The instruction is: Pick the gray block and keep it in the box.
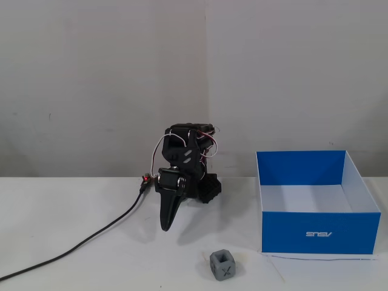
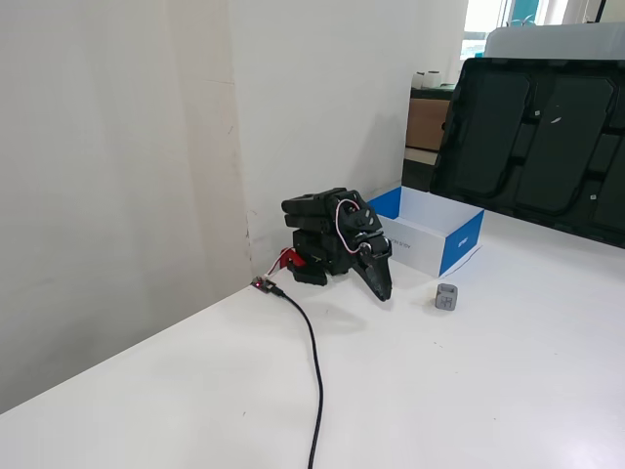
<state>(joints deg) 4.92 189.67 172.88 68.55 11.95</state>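
Observation:
The gray block (image 1: 223, 265) (image 2: 446, 296) sits on the white table near the front edge, just left of the box's front corner, with its X face showing in a fixed view. The blue box (image 1: 317, 233) (image 2: 461, 243) stands open with a white inside and holds nothing that I can see. My black arm is folded down by the wall. Its gripper (image 1: 166, 227) (image 2: 385, 292) points down at the table with its fingers together and nothing held. It is well apart from the block, behind and to the left in a fixed view.
A black cable (image 1: 79, 244) (image 2: 314, 368) runs from the arm's base across the table. A white wall (image 1: 109, 79) stands right behind the arm. Large black trays (image 2: 537, 147) lean at the table's far side.

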